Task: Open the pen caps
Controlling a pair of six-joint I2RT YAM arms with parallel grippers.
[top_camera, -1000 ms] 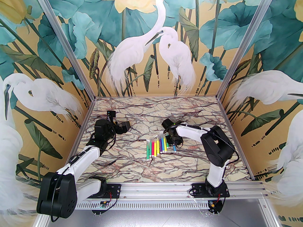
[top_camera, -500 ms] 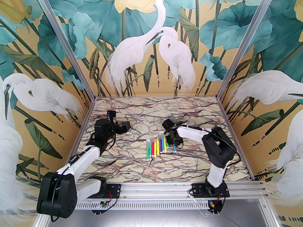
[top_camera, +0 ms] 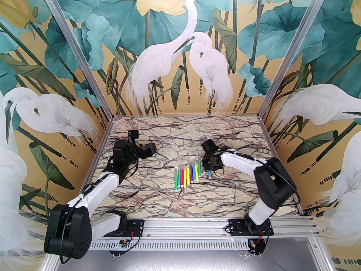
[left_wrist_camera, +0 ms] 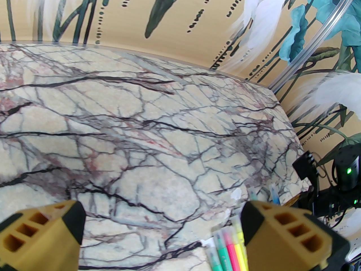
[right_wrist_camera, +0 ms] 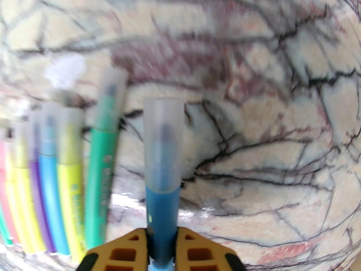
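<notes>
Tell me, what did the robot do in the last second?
The right gripper closed on the blue marker pen, its clear plastic cap still on, and that arm's elbow swung right. The open left gripper barely moved; the row of coloured pens lay unchanged.

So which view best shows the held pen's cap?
Right wrist: the clear cap sits central on the blue pen the right gripper holds. Top external hides it under the wrist; left wrist, too small to tell.
</notes>
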